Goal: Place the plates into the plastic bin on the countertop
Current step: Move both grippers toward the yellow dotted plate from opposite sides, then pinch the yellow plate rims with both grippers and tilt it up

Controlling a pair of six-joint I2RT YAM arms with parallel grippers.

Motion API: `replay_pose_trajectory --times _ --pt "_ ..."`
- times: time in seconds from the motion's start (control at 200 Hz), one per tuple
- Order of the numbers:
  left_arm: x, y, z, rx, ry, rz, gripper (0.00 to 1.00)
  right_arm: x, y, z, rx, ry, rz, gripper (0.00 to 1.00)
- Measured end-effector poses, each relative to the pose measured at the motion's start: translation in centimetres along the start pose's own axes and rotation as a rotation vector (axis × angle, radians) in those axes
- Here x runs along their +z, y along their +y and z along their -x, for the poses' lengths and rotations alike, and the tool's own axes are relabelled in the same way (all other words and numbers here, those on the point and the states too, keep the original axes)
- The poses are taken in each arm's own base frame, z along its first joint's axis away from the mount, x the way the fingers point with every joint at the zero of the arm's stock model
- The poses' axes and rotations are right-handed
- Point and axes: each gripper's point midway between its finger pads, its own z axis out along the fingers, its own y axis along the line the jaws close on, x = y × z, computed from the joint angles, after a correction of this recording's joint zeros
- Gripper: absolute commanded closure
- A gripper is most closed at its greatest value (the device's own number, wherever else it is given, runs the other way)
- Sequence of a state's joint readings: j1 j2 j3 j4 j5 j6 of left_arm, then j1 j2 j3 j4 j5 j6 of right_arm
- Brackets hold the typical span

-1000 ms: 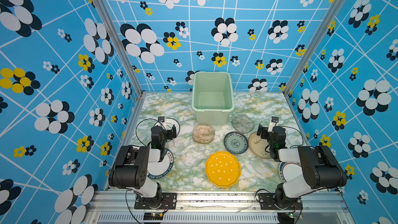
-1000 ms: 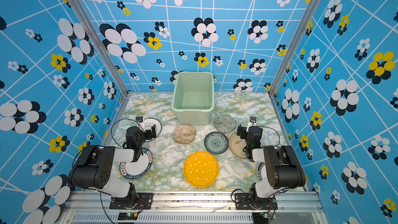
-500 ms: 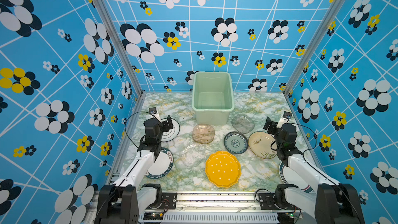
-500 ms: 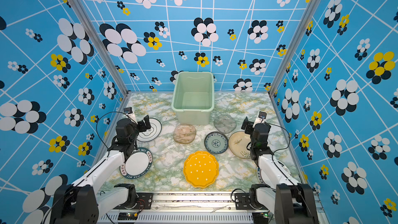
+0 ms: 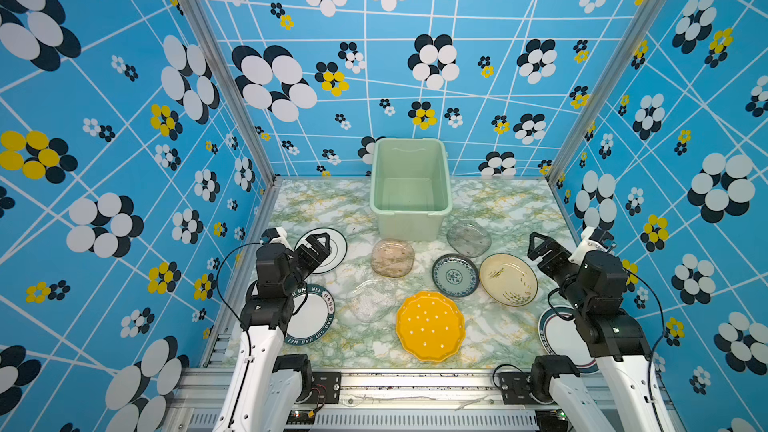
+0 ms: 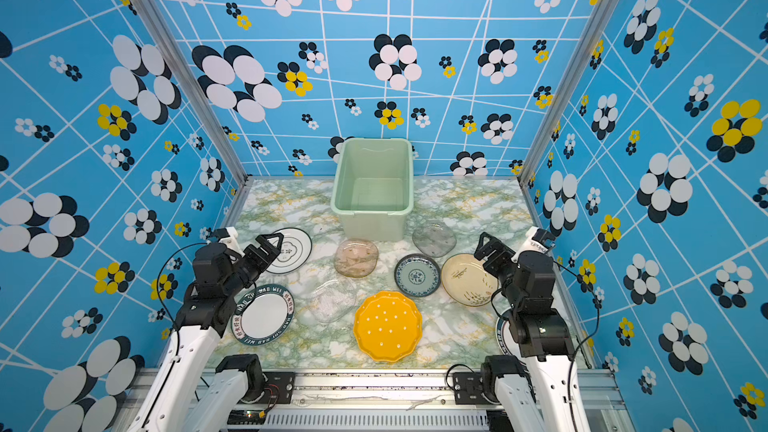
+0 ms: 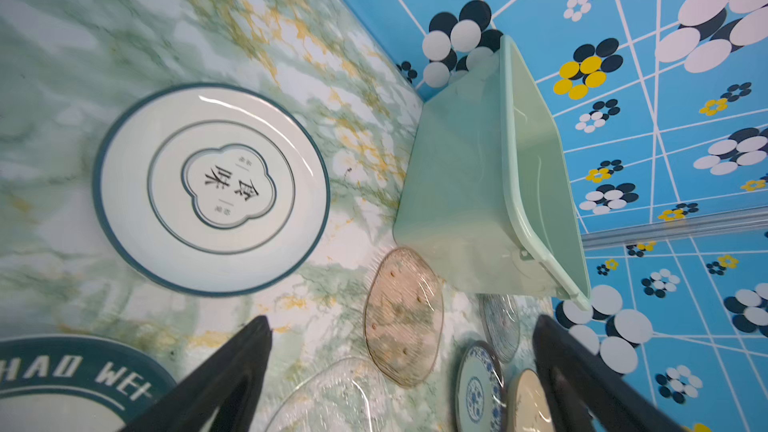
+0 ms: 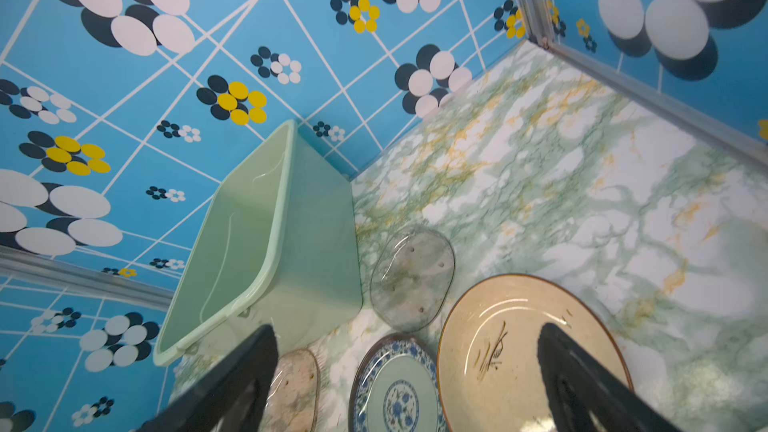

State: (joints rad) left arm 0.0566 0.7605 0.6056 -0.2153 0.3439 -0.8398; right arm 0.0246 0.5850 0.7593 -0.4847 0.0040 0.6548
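Observation:
The pale green plastic bin (image 5: 411, 213) stands empty at the back of the countertop (image 5: 503, 209). Several plates lie in front of it: yellow dotted (image 5: 430, 326), blue-patterned (image 5: 455, 275), cream (image 5: 508, 279), grey glass (image 5: 468, 238), brown glass (image 5: 392, 257), clear glass (image 5: 372, 299) and three white dark-rimmed ones (image 5: 309, 317) (image 7: 212, 189) (image 5: 559, 334). My left gripper (image 5: 316, 245) (image 7: 403, 322) hovers open over the far-left white plate. Open as well, my right gripper (image 5: 540, 249) (image 8: 409, 328) hangs above the cream plate's (image 8: 511, 351) right edge. Neither holds anything.
Blue flowered walls (image 5: 124, 160) close the countertop on three sides, with metal corner posts (image 5: 582, 126). The arm bases sit on a rail (image 5: 415, 384) at the front edge. Bare marble shows on either side of the bin.
Both arms have unfolded from a low tucked pose and risen. The left gripper moved toward the far-left plate, the right gripper toward the right wall. Both stayed open.

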Motion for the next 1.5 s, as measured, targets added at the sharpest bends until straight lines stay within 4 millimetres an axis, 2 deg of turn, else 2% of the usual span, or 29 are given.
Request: replay_pose_trajectory --times 0.095,0.21,0.29,0.38,0.495,0.575,0.655,0.795,0.895,1.149,1.354,1.499 --pt "0.3 -1.6 -2.3 -0.011 0.161 -0.021 0.0 -0.3 0.9 -1.8 0.024 0.139 0.022 0.01" --pt "0.2 -5.6 -5.4 0.043 0.377 -0.058 0.02 -0.7 1.7 -4.4 0.047 0.319 0.049 0.01" --pt "-0.6 -7.8 -8.6 0.093 0.536 -0.075 0.02 -1.2 1.7 -6.7 0.073 0.449 0.051 0.0" --pt "-2.0 -8.7 -12.4 0.123 0.691 -0.072 0.01 -2.1 1.7 -8.9 0.106 0.571 0.058 0.01" --pt "-4.3 -8.6 -16.5 0.129 0.839 -0.041 0.01 -3.3 1.7 -11.3 0.141 0.664 0.087 0.01" --pt "-5.6 -8.3 -18.3 0.119 0.889 -0.029 0.01 -4.0 1.4 -13.3 0.165 0.723 0.101 0.01" --pt "-6.5 -7.4 -19.5 0.083 0.918 -0.005 0.01 -4.5 0.8 -16.2 0.182 0.81 0.102 0.01" --pt "-6.7 -5.5 -21.8 0.035 0.968 0.051 0.02 -5.1 -0.1 -21.2 0.177 0.954 0.082 0.01" --pt "-6.1 -4.4 -22.9 0.01 0.989 0.096 0.02 -5.1 -0.3 -23.1 0.148 1.002 0.071 0.01" --pt "-4.2 -3.5 -25.3 -0.001 1.009 0.181 0.04 -3.0 0.7 -25.6 0.07 1.042 0.04 0.01" --pt "-3.4 -1.3 -26.2 -0.057 0.939 0.291 0.04 -1.3 0.3 -26.7 0.035 1.056 -0.003 0.01" --pt "-2.9 0.1 -27.5 -0.091 0.919 0.37 0.04 -0.5 0.7 -26.9 0.013 1.051 0.013 0.01"
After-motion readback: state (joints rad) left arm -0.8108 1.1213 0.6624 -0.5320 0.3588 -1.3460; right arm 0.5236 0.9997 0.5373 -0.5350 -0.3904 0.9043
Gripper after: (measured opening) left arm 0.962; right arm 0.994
